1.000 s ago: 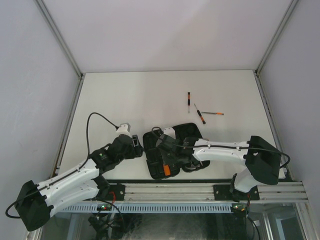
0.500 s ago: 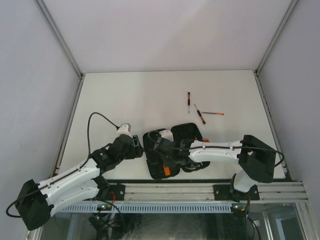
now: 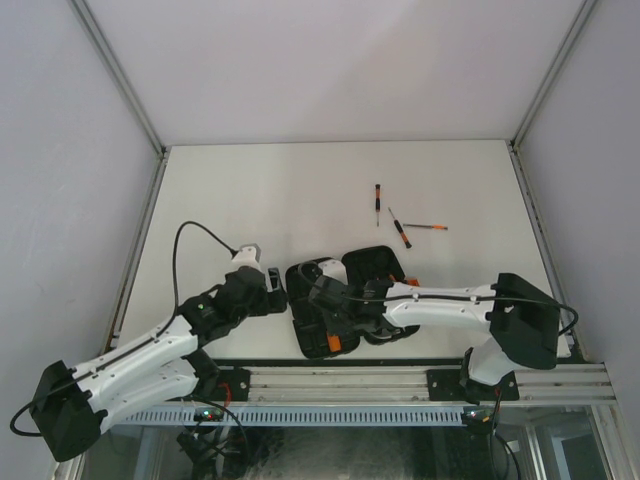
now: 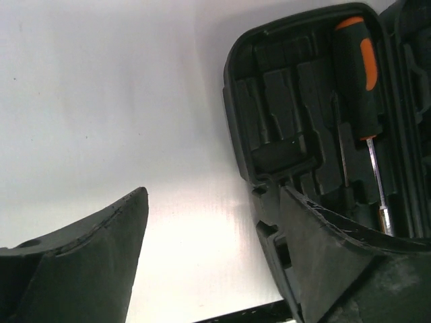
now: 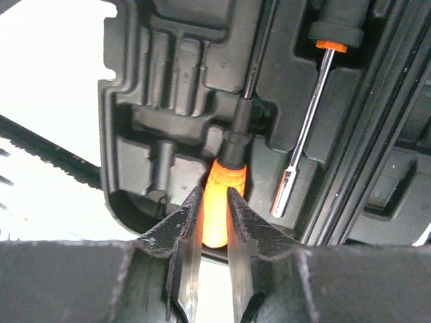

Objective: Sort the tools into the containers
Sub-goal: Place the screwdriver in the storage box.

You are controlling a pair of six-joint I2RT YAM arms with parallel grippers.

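Note:
The black tool case (image 3: pixel 375 262) lies open at the table's near edge. In the right wrist view my right gripper (image 5: pixel 215 195) is nearly shut just above the orange handle of a screwdriver (image 5: pixel 225 176) that lies in a moulded slot of the case (image 5: pixel 168 81). Beside it lies a black-handled screwdriver with a bright metal shaft (image 5: pixel 306 134). My left gripper (image 4: pixel 212 202) stands open at the case's left edge (image 4: pixel 283 87) with nothing between its jaws, and its right finger (image 4: pixel 330 249) is over the rim. Three thin screwdrivers (image 3: pixel 400 230) lie loose on the table beyond the case.
The black-and-orange screwdriver (image 4: pixel 360 74) also shows in the left wrist view, seated in the case. A cable loops from the left arm (image 3: pixel 185 250). The metal rail (image 3: pixel 400 380) runs along the near edge. White walls enclose the table.
My right gripper has narrowed above the orange handle and the right arm has shifted slightly over the case. The left gripper has opened a little wider.

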